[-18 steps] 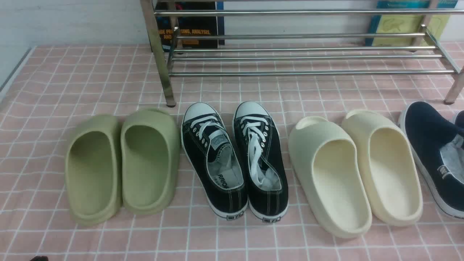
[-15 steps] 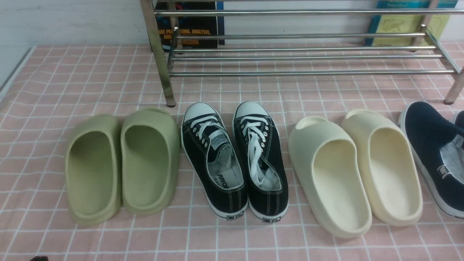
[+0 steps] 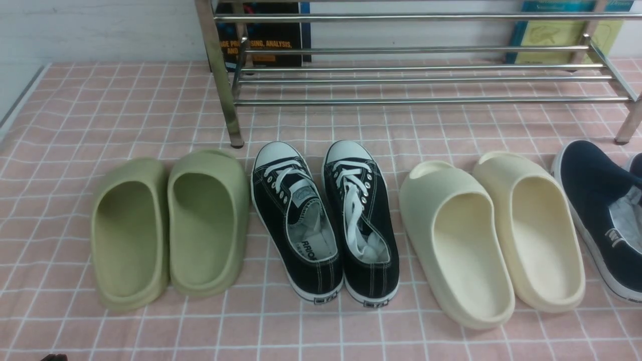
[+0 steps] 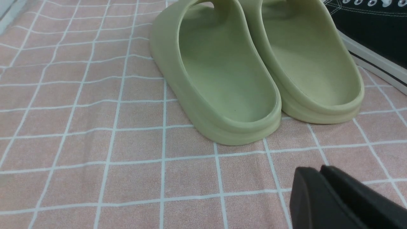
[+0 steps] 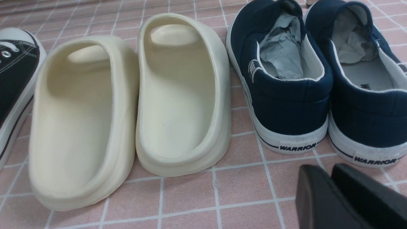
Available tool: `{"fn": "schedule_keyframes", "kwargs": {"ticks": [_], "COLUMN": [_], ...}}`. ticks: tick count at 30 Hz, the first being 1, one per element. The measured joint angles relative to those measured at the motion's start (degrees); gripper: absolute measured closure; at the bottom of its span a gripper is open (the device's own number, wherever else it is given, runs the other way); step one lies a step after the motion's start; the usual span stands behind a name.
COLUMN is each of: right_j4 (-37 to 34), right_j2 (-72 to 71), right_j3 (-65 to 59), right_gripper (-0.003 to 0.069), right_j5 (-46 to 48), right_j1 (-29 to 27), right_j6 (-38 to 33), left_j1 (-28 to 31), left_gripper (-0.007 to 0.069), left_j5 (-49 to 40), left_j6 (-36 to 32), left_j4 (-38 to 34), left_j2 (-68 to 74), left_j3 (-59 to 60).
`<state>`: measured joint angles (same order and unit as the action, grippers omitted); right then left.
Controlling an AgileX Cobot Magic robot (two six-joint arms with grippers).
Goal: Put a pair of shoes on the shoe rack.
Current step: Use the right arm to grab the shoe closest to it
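The pair of navy slip-on shoes stands on the pink checked cloth, heels toward me. In the right wrist view both show, the left shoe [image 5: 279, 105] and the right shoe [image 5: 365, 111], with crumpled paper inside. In the front view one shoe [image 3: 597, 200] sits at the far right edge and the other is almost cut off. The chrome shoe rack [image 3: 421, 77] stands at the back, with nothing on its bars. My right gripper [image 5: 327, 169] is shut and empty, just behind the navy heels. My left gripper [image 4: 318, 169] is shut and empty, behind the green slippers.
A pair of green slippers [image 3: 170, 225], black lace-up sneakers [image 3: 326, 220] and cream slippers [image 3: 491, 235] stand in a row to the left of the navy shoes. Books [image 3: 261, 35] lean on the wall behind the rack. The table's left edge [image 3: 20, 95] is near.
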<state>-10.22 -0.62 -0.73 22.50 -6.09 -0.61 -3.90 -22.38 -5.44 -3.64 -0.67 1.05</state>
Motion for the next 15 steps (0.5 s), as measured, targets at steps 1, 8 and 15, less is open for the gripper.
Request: {"fn": "schedule_keyframes", "kwargs": {"ticks": [1, 8, 15], "right_j4": [0.0, 0.0, 0.0], "right_j2": [0.0, 0.0, 0.0], "right_j3": [0.0, 0.0, 0.0], "right_gripper": [0.0571, 0.0561, 0.0554], "right_j5": [0.0, 0.0, 0.0], "right_j1": [0.0, 0.0, 0.0], "right_j6": [0.0, 0.0, 0.0], "left_j1": [0.0, 0.0, 0.0], "left_gripper": [0.0559, 0.0552, 0.0552], "left_j5": [0.0, 0.0, 0.0], "left_j6": [0.0, 0.0, 0.0], "left_j4": [0.0, 0.0, 0.0], "left_j2": [0.0, 0.0, 0.0], "left_j3": [0.0, 0.0, 0.0]}}
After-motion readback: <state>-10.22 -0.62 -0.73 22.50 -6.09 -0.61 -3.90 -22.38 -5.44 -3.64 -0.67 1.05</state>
